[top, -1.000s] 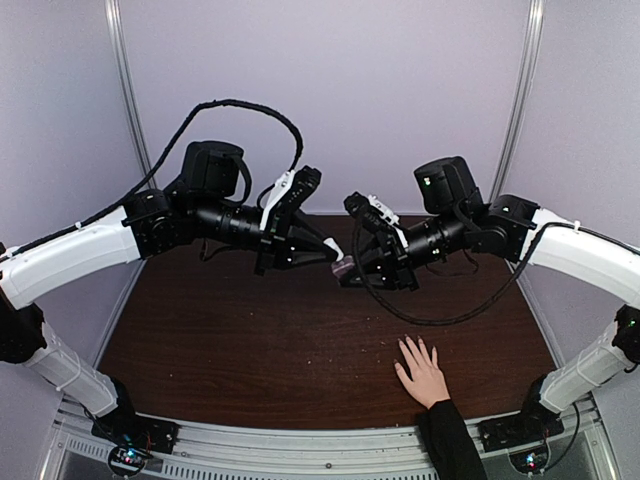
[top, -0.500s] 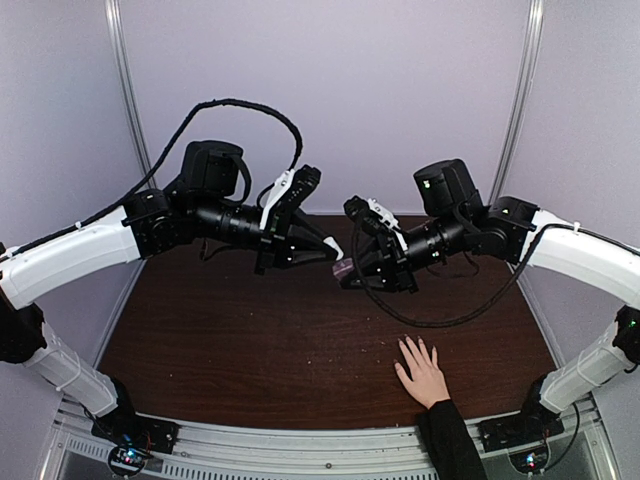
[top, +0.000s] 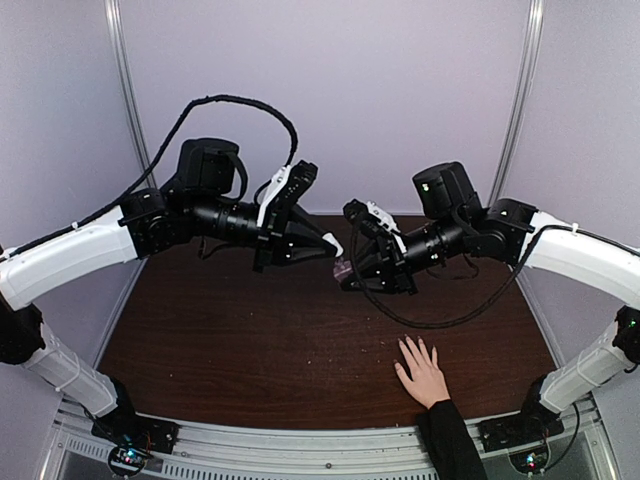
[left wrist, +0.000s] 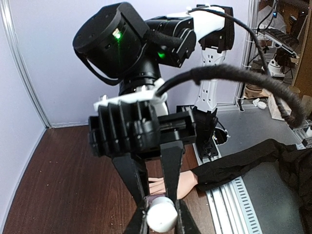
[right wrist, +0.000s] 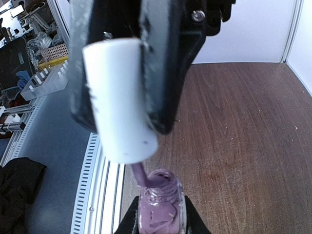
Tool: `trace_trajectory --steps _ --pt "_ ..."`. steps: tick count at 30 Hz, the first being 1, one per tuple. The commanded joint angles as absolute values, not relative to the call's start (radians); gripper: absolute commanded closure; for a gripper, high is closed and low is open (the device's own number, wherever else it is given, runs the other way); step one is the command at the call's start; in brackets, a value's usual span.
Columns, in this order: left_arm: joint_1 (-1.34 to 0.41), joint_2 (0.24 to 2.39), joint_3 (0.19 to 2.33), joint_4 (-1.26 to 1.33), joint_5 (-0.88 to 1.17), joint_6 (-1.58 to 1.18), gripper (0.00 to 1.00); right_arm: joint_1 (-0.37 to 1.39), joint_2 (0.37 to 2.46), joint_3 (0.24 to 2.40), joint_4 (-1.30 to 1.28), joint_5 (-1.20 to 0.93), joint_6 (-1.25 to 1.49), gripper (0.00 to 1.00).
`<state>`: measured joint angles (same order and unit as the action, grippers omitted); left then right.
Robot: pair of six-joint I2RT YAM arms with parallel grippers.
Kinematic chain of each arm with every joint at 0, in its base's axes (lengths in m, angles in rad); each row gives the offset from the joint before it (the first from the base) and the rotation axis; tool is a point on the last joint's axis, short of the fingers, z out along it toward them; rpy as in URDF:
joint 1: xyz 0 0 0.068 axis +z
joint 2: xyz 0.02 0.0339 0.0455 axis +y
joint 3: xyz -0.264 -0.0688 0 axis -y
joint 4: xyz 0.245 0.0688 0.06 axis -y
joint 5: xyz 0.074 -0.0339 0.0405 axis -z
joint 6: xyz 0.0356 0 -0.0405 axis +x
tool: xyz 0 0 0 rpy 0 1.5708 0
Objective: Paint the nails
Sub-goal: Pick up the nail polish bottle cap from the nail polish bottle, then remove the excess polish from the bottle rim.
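Observation:
A small clear bottle of purple polish (right wrist: 161,212) sits upright between my right gripper's (right wrist: 161,222) fingers, which are shut on it. My left gripper (left wrist: 162,220) is shut on the white cap (right wrist: 119,97) just above it. The cap's purple brush stem (right wrist: 140,174) reaches down into the bottle's neck. Both grippers, left (top: 333,248) and right (top: 348,272), meet in mid-air over the table's far middle. A light-skinned hand (top: 423,372) with a black sleeve lies flat at the near right, fingers spread. Its nails are too small to make out. The hand (left wrist: 166,188) also shows behind the black fingers.
The dark brown table (top: 230,340) spreads under both arms. A metal rail (top: 300,445) runs along its near edge. A thick black cable (top: 440,320) hangs looped under the right arm, above the hand.
The left arm has shifted slightly up and left with the cap; the right arm has barely moved. Both grips are unchanged and the hand has stayed still.

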<state>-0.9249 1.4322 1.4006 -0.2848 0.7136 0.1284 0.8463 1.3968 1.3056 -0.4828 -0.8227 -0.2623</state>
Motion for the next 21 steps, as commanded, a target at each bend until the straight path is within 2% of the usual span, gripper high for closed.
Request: trace_trajectory --steps 1,21 --pt "-0.931 1.403 1.394 -0.218 0.741 0.120 1.00 0.848 1.379 1.298 -0.459 -0.792 -0.253 1.00" --pt "-0.922 1.378 1.381 -0.216 0.736 0.120 1.00 0.845 1.344 1.257 -0.428 -0.806 -0.269 1.00"
